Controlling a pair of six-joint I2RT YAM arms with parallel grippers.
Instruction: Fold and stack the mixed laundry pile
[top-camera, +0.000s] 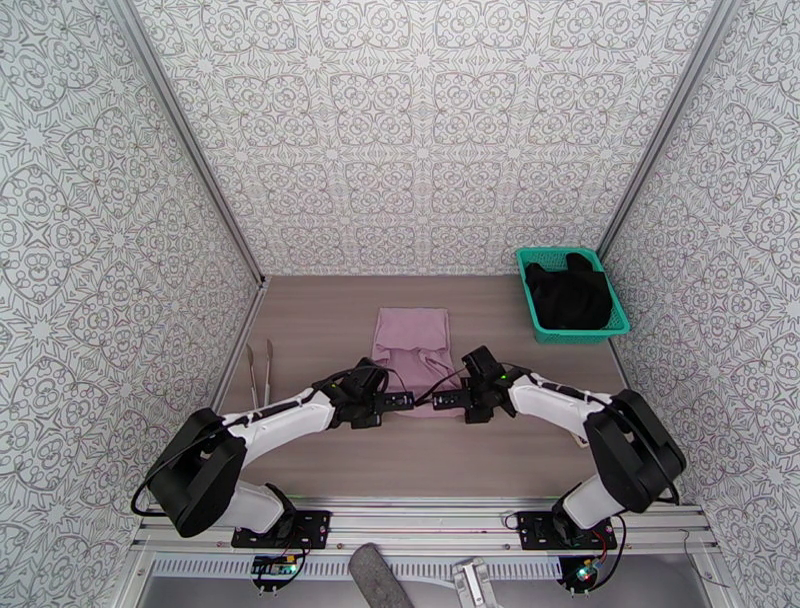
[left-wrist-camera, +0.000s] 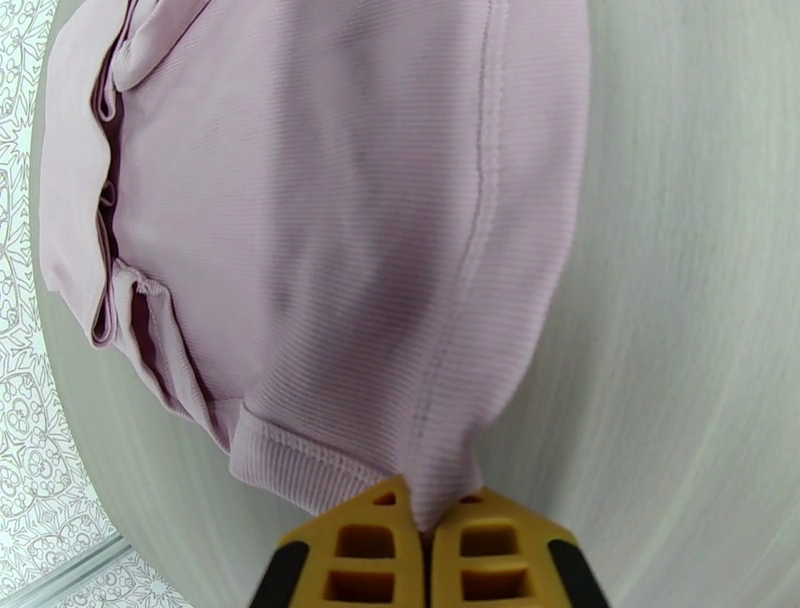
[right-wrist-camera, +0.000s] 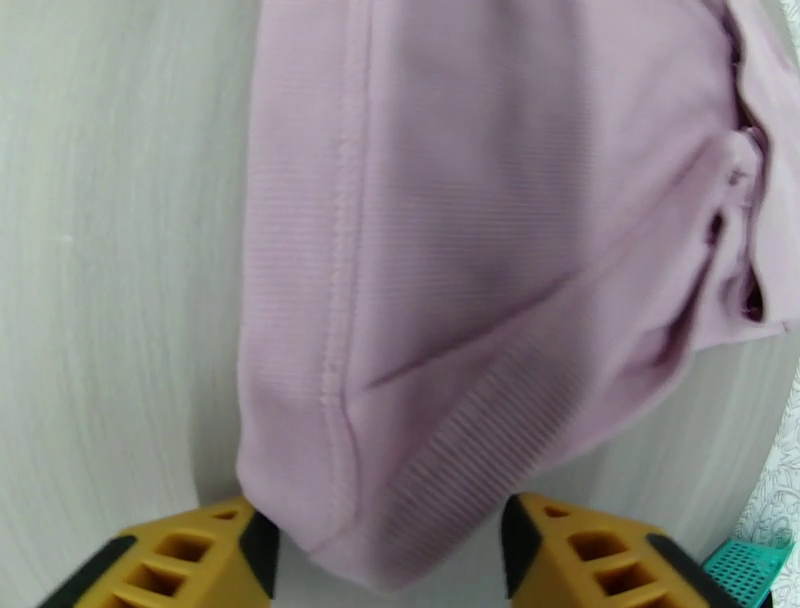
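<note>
The mauve-pink shirt (top-camera: 412, 342) lies folded in the middle of the table, its near hem toward the arms. My left gripper (top-camera: 403, 402) is at the shirt's near left corner. In the left wrist view its yellow fingers (left-wrist-camera: 372, 545) are shut on that corner of the shirt (left-wrist-camera: 330, 230). My right gripper (top-camera: 442, 401) sits at the near right corner. It (right-wrist-camera: 385, 545) stands open, with the ribbed corner of the shirt (right-wrist-camera: 470, 280) lying between the spread fingers. The black garment (top-camera: 568, 295) is bundled in the basket.
A teal mesh basket (top-camera: 527, 300) stands at the back right against the wall. Two thin metal tongs (top-camera: 258, 375) lie near the left wall. Patterned walls close in the table on three sides.
</note>
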